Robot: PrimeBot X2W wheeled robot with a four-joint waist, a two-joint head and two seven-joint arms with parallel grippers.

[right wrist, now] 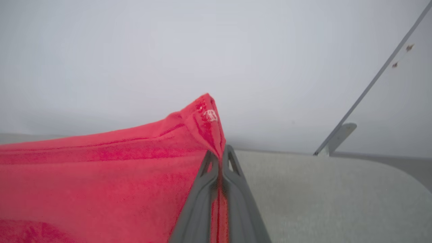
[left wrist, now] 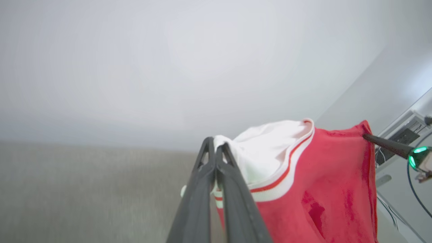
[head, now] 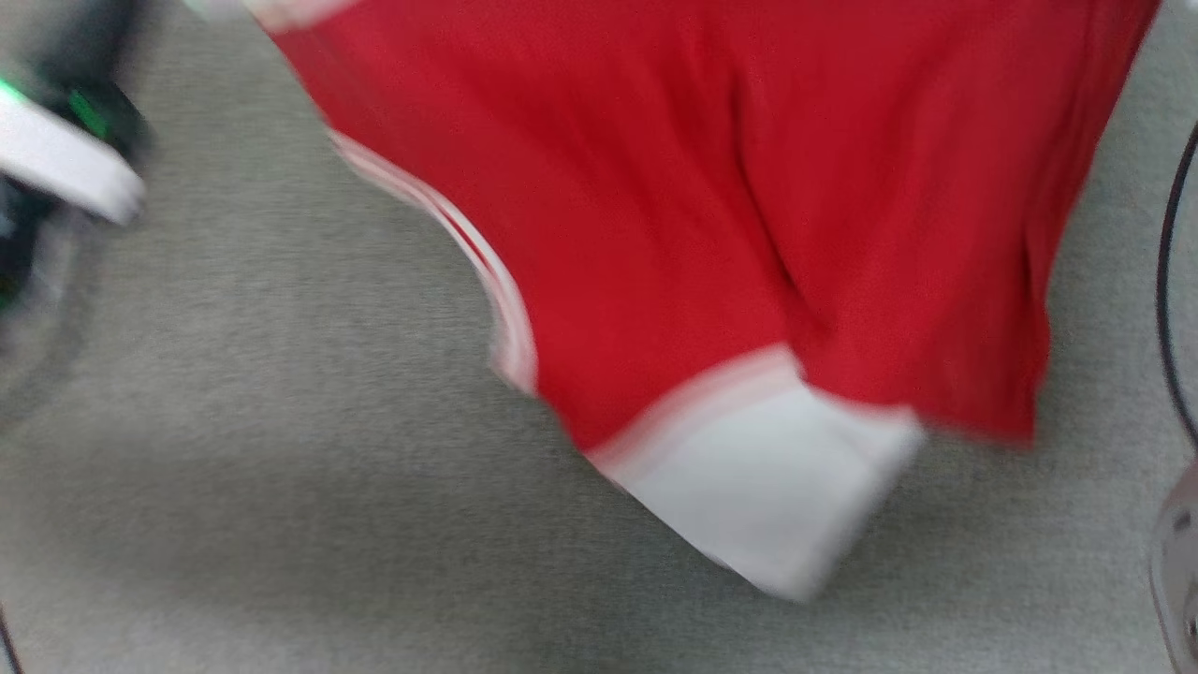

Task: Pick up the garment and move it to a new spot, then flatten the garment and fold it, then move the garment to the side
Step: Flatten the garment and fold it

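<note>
The garment (head: pixel 702 206), a red jersey with striped trim, hangs stretched and blurred above the grey surface (head: pixel 234 487). One white sleeve (head: pixel 777 468) dangles at its lowest point. In the left wrist view my left gripper (left wrist: pixel 215 141) is shut on the other white sleeve (left wrist: pixel 266 145) beside the striped band. In the right wrist view my right gripper (right wrist: pixel 219 152) is shut on a red corner of the garment (right wrist: pixel 101 175), which spreads away to the left. The right gripper's dark finger (left wrist: pixel 388 143) also appears in the left wrist view, pinching the far red corner.
A pale arm segment with a green light (head: pixel 65 159) sits at the head view's left edge. A dark cable (head: pixel 1165 281) curves down the right edge. A pale wall rises behind the grey surface (right wrist: pixel 320 195), with a socket strip (left wrist: pixel 401 135) at its foot.
</note>
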